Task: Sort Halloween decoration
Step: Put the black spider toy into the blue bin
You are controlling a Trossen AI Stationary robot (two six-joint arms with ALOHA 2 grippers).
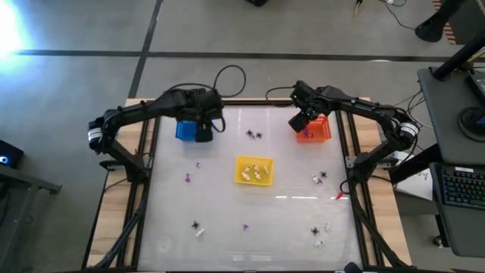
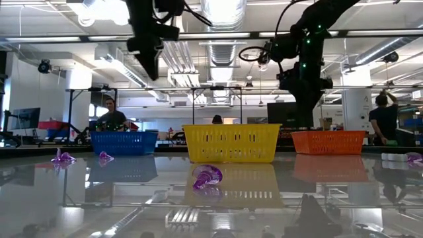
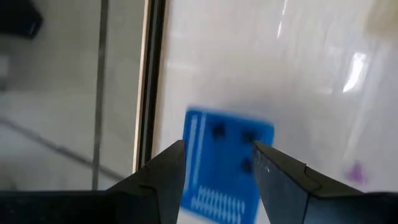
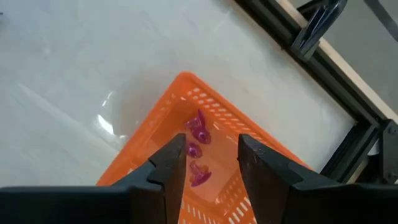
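Observation:
My left gripper (image 1: 200, 130) hangs open above the blue basket (image 3: 227, 165), which holds three black trinkets (image 3: 217, 130). My right gripper (image 4: 211, 155) hangs open above the orange basket (image 4: 186, 93), where three purple trinkets (image 4: 199, 127) lie on the bottom. Nothing is between either pair of fingers. The yellow basket (image 1: 253, 170) at the table's middle holds white trinkets. Loose Halloween decoration lies on the table: a black piece (image 1: 254, 135), purple ones (image 1: 188, 178) (image 2: 208, 177), and mixed ones near the right (image 1: 319, 178) and front (image 1: 197, 227).
The three baskets stand in a row across the low view: blue (image 2: 124, 142), yellow (image 2: 231, 142), orange (image 2: 328, 141). The table's dark frame rails (image 4: 298, 43) run along its edges. People show in the room beyond the table (image 2: 112, 116).

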